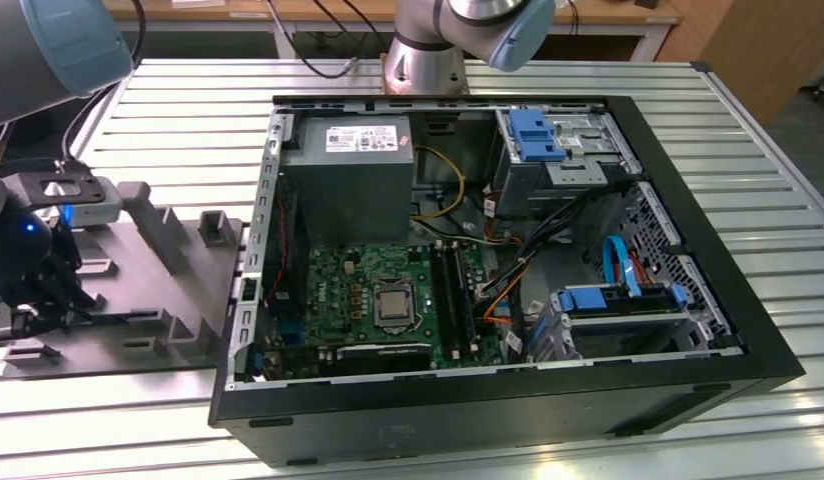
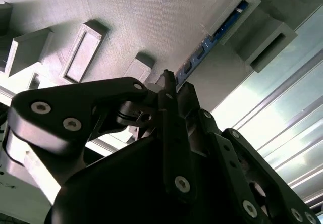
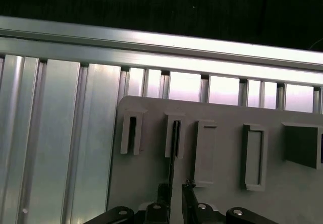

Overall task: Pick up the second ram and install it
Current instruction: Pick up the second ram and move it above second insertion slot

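Ram (image 3: 173,148) stands on edge in a slot of the gray holder (image 3: 227,153), its near end inside the gripper (image 3: 175,189). Jaws slightly apart, one each side of it. Small gap at one side, so not clamped.

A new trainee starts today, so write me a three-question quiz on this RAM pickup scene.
1. True or false: the second ram already sits in a motherboard socket.
2. The gripper hangs over: A the computer case, B the gray holder, C the motherboard.
3. What colour is the ram's circuit board?
Key: 1 false, it stands on edge in the gray holder; 2 B; 3 blue.
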